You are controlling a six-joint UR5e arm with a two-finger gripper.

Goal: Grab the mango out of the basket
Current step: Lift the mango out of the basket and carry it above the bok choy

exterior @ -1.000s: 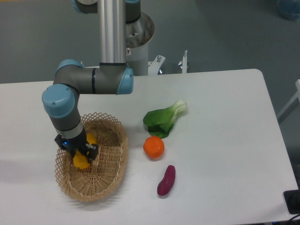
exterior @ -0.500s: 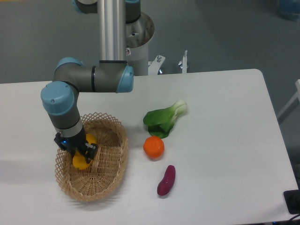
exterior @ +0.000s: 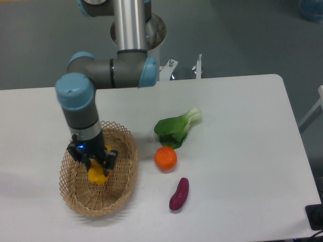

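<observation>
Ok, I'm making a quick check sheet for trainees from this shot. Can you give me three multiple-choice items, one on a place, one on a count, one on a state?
1. Where is the mango?
A. above the basket
B. on the table beside the orange
C. next to the green vegetable

2. How many food items lie on the table outside the basket?
A. one
B. three
C. five

3. What is the gripper doing?
A. hanging open far above the table
B. closed on the mango
C. holding the purple sweet potato

Answers:
1 A, the yellow fruit is held up over the wicker.
2 B, the green vegetable, the orange and the sweet potato.
3 B, the fingers sit either side of the mango, over the basket.
</observation>
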